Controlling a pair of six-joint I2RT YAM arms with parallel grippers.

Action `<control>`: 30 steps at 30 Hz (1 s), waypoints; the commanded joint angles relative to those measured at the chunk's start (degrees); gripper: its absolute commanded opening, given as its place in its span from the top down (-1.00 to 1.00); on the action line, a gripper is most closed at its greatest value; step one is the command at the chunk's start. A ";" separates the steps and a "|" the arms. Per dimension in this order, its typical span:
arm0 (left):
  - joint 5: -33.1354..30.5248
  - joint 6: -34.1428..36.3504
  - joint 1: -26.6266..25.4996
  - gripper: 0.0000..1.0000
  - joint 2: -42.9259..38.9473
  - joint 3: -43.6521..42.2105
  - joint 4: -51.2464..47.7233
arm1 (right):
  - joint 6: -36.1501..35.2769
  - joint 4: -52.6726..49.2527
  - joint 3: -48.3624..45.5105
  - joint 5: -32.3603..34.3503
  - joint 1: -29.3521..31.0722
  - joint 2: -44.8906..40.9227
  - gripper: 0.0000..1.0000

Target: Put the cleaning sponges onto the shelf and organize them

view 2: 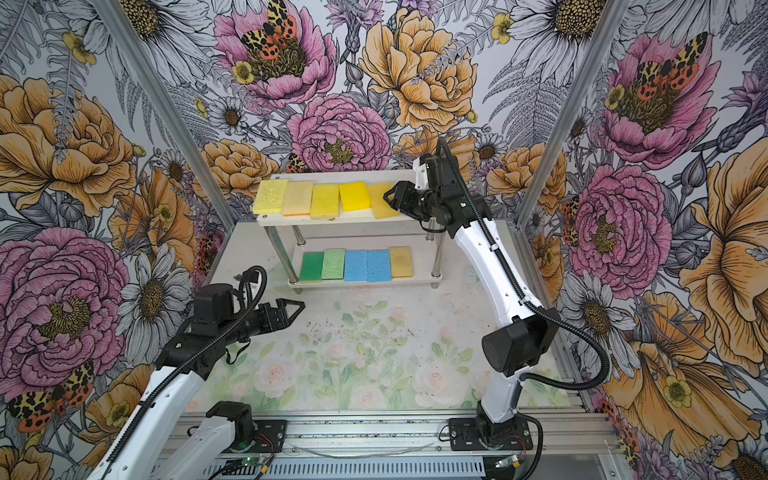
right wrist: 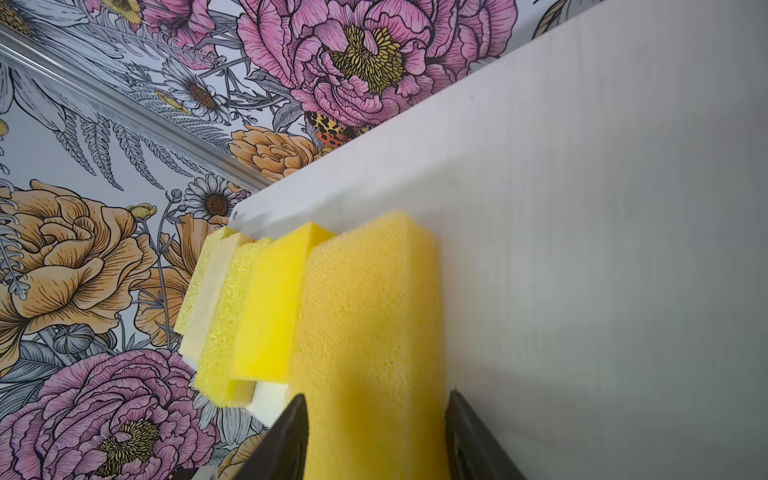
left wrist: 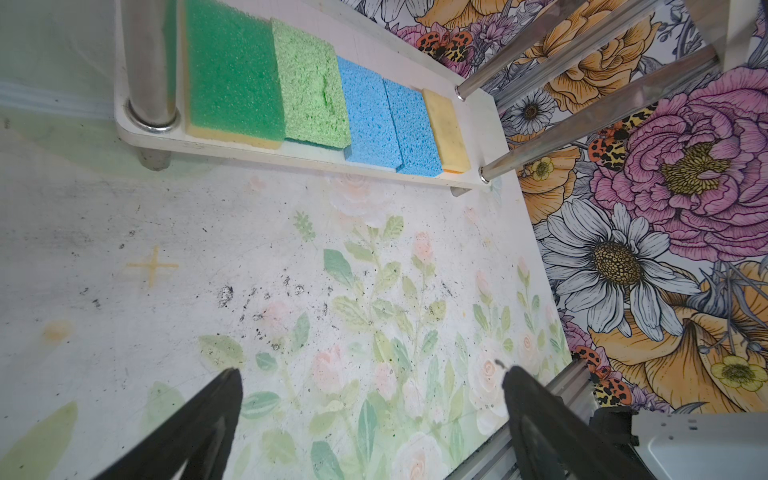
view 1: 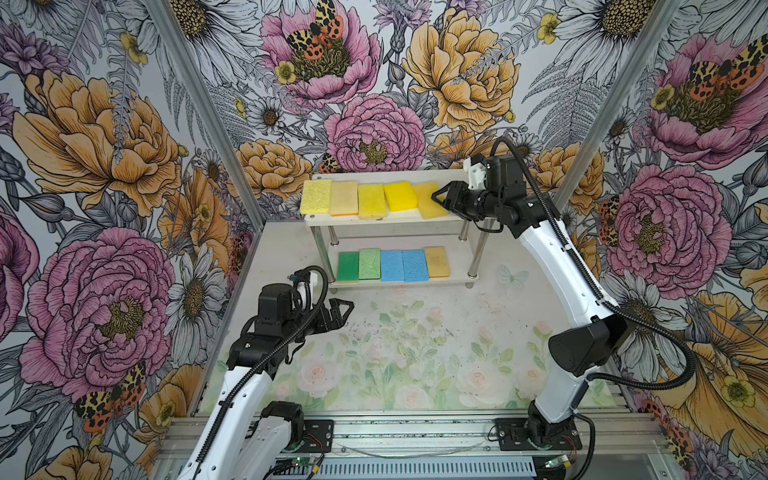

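The white two-tier shelf (view 1: 395, 221) (view 2: 349, 221) stands at the back of the table. Its upper board carries a row of yellow and tan cleaning sponges (view 1: 371, 200). At the right end a golden-yellow sponge (view 1: 426, 206) (right wrist: 370, 311) lies slightly askew and overhangs the front edge. My right gripper (view 1: 437, 195) (view 2: 388, 194) (right wrist: 376, 399) is open, one finger on each side of this sponge's near end. The lower board (left wrist: 291, 160) holds a dark green sponge (left wrist: 232, 70), a light green, two blue (left wrist: 374, 112) and a tan one. My left gripper (view 1: 343, 307) (view 2: 293, 306) (left wrist: 370, 374) hovers wide open and empty over the mat.
Thin metal posts (view 1: 319, 247) join the boards at the corners. Floral walls stand close behind and beside the shelf. The pale floral table mat (view 1: 395, 353) spreads in front of it, with an aluminium rail (view 1: 415, 432) and both arm bases along the near edge.
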 commanded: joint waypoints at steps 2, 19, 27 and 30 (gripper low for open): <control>-0.61 1.46 -0.02 -0.98 -0.44 -0.29 0.85 | 1.05 0.27 -0.02 1.47 1.17 -0.92 -0.09; -0.66 1.54 0.51 -0.98 -1.38 0.07 0.76 | -5.00 0.39 -11.25 14.33 -1.69 -16.87 -0.25; -11.40 -3.26 3.56 -0.98 -5.59 0.78 0.03 | -22.12 3.76 -28.93 25.38 -8.11 -31.91 -0.82; -20.79 -7.32 4.04 -0.98 -5.68 0.81 0.25 | -28.54 11.26 -39.98 28.32 -9.70 -37.40 -0.94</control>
